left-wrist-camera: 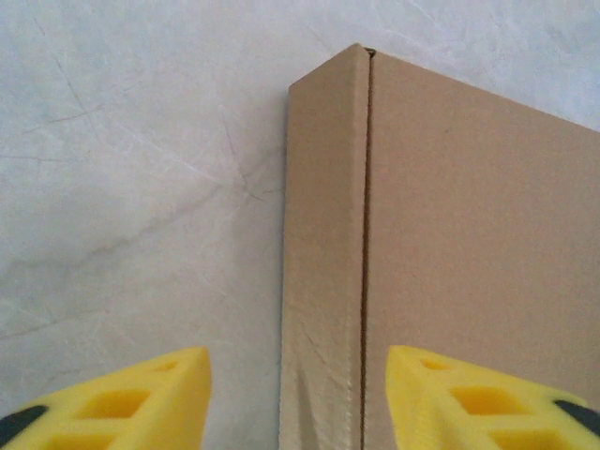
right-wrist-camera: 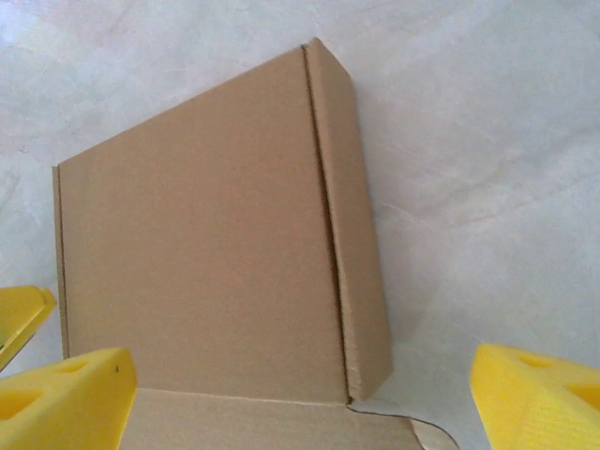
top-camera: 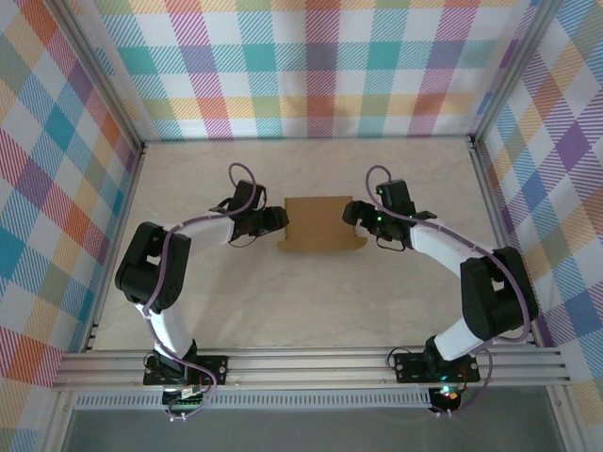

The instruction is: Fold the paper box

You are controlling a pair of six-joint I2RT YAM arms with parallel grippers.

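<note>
The paper box (top-camera: 320,224) lies shut and flat at the middle of the table (top-camera: 283,301), with a flap edge showing along its near side. The left gripper (top-camera: 280,220) sits at the box's left side with its jaws apart. Its yellow fingers (left-wrist-camera: 141,398) straddle the side wall, one over the table and one over the lid. The right gripper (top-camera: 351,213) is at the right side, jaws spread wide about that wall. Beyond the box, the table runs to the checked wall (top-camera: 311,66).

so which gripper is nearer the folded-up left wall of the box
Left. The left gripper straddles that wall of the paper box; the right gripper hangs at the box's opposite, right end.
</note>
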